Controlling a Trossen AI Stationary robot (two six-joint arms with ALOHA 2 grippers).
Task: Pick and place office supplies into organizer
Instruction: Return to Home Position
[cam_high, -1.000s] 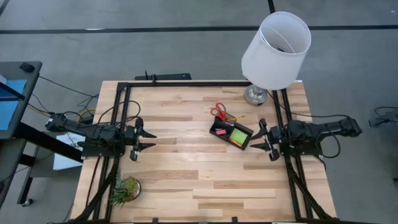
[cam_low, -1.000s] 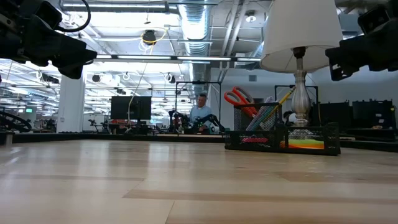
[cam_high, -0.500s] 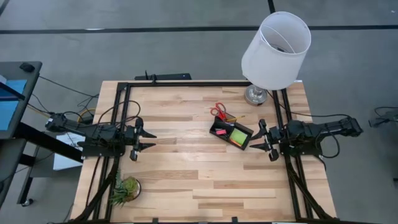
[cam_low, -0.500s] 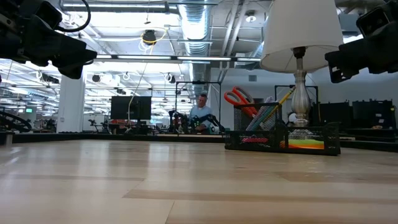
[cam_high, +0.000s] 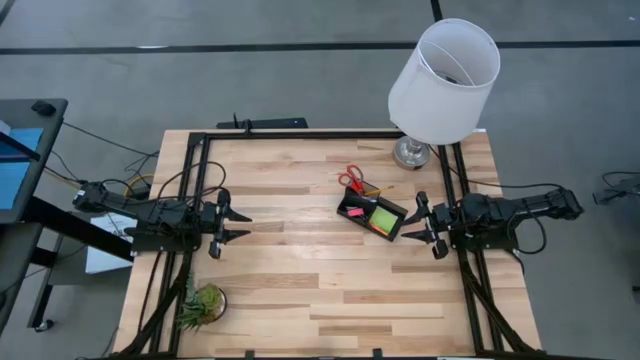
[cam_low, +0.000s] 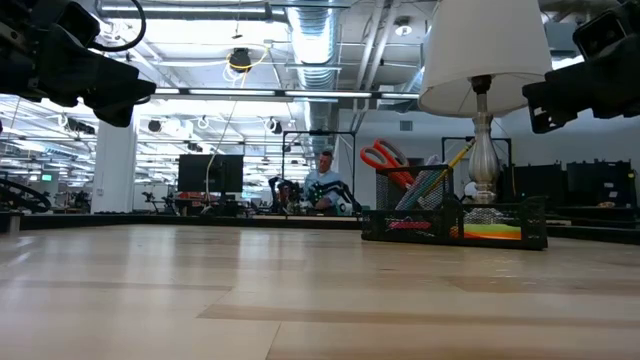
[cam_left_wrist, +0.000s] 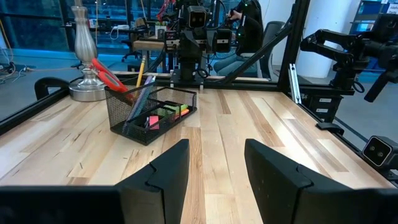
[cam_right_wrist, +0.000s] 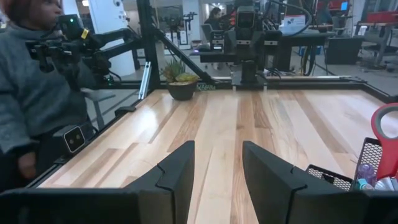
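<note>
Inside the organizer (cam_left_wrist: 134, 121) sit scissors (cam_high: 350, 180), pad (cam_high: 384, 217), eraser (cam_high: 355, 212); left gripper (cam_high: 246, 226) and right gripper (cam_high: 408, 226) gape.

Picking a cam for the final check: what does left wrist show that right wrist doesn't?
Left wrist only: the whole organizer, its lime sticky-note pad and the lamp base.
Right wrist only: the potted plant and a person in grey beside the table; of the organizer it catches just a corner.
Both: the table, the red scissors, and an open gripper in front: left gripper, right gripper.
</note>
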